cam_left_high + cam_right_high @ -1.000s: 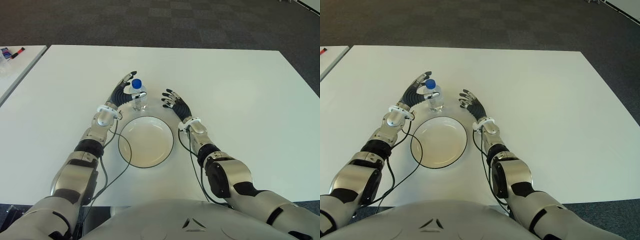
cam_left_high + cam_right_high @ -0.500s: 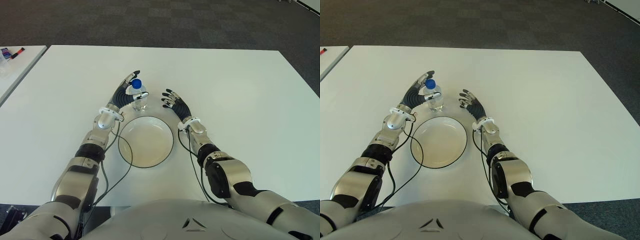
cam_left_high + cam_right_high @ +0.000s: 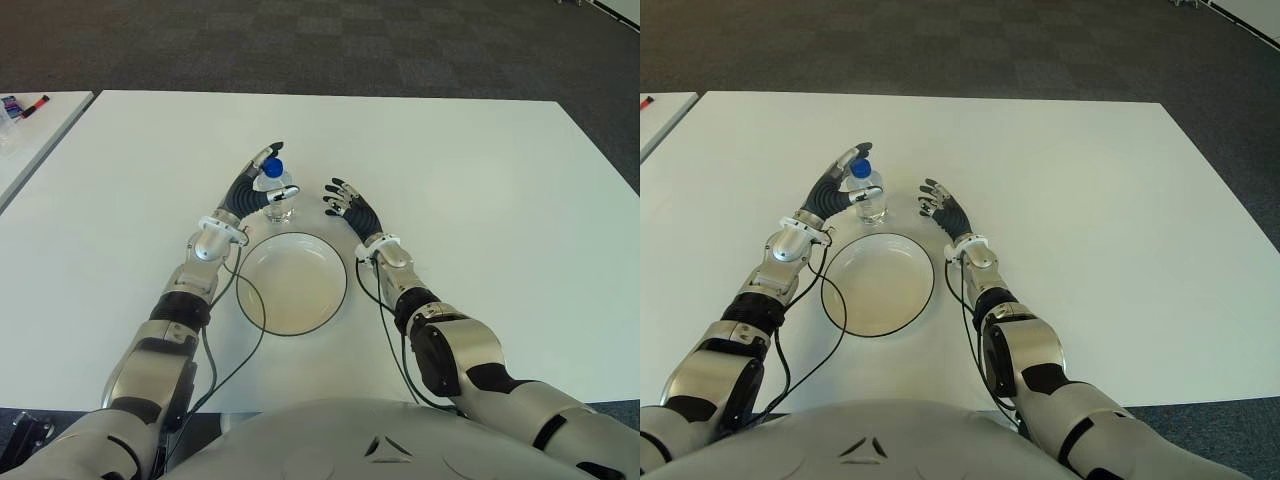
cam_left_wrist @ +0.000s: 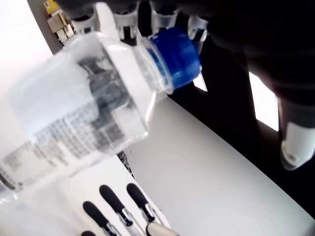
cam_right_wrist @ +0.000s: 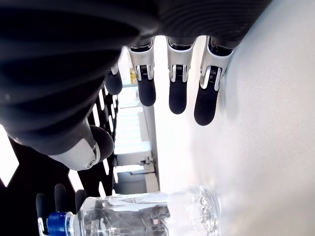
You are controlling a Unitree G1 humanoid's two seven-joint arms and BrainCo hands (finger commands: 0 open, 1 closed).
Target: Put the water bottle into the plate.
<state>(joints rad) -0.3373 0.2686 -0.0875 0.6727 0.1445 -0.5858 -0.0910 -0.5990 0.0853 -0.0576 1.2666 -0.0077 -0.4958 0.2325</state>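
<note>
A small clear water bottle (image 3: 280, 201) with a blue cap (image 3: 273, 168) stands upright on the white table (image 3: 480, 180), just beyond the white plate (image 3: 300, 290). My left hand (image 3: 252, 183) is against the bottle's left side, fingers extended past the cap and thumb at its front, not closed around it. In the left wrist view the bottle (image 4: 83, 108) fills the space before the palm. My right hand (image 3: 345, 203) shows open a little to the right of the bottle, fingers spread. The right wrist view shows the bottle (image 5: 147, 216) beyond its fingertips (image 5: 177, 98).
A black cable (image 3: 235, 340) runs from the left wrist across the plate's left rim. A second white table (image 3: 30, 130) at the far left holds markers (image 3: 25, 105). Dark carpet lies beyond the table's far edge.
My left hand has shifted right, closing in on the bottle, with its fingers now beside the cap. The bottle, plate and right hand have not moved.
</note>
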